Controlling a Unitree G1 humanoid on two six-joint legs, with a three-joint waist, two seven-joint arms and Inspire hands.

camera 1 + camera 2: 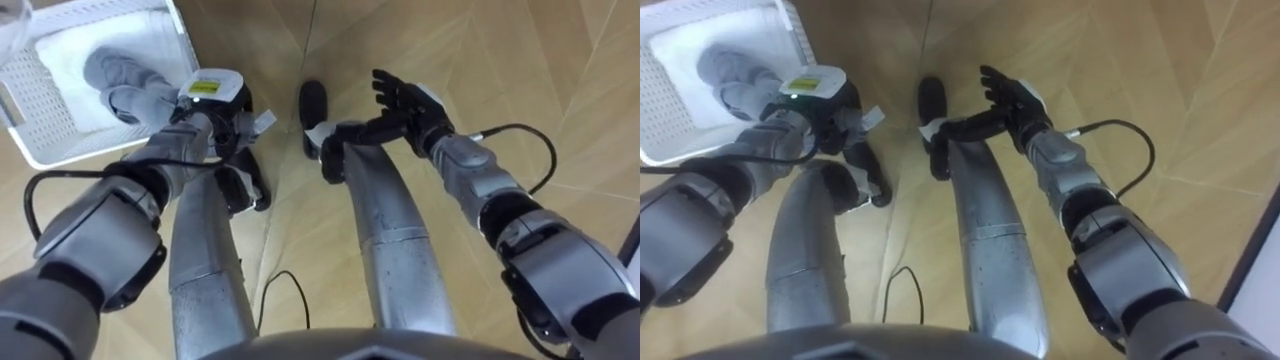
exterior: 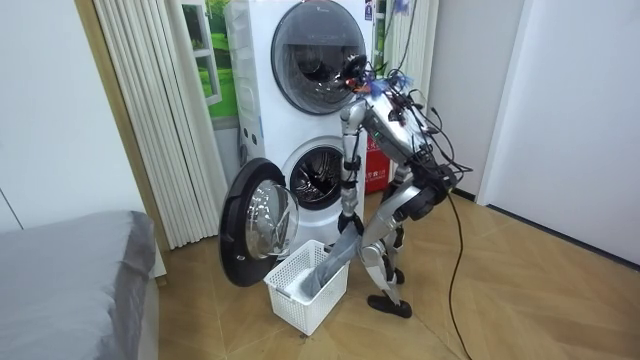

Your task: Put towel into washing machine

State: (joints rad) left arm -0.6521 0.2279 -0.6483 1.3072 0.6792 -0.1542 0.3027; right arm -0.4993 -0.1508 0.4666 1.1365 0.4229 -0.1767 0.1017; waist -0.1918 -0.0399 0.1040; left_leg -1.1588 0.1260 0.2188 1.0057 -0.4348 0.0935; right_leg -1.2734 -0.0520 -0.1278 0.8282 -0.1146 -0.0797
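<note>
**Q:** what's around the robot, anything blocking it?

**A:** Biggest thing is a stack of two washers (image 2: pixel 300 110) right in front of it. The top one is closed. The bottom one has its door (image 2: pixel 258 225) swung wide open toward the room view's left, so the drum (image 2: pixel 318 180) is exposed. A bed (image 2: pixel 70 270) with a grey cover sits off to that same side, with a pale curtain (image 2: pixel 150 110) behind it. The robot stands on the wood floor (image 2: pixel 520 300), bent forward over a white basket (image 2: pixel 290 300). The basket sits on the floor just below the open drum, between the door and the robot's feet.

**Q:** and the towel? what are the hands doing?

**A:** The grey towel (image 1: pixel 118 72) is partly lifted. One end is bunched in the left hand (image 1: pixel 212 100), whose fingers are curled round it. The rest hangs down into the basket, on what looks like white cloth (image 1: pixel 60 55). None of it is in the washer yet. The right hand (image 1: pixel 405 100) has nothing in it. Its fingers are spread loose, hovering over the floor above the robot's right leg, well apart from the basket.
</note>
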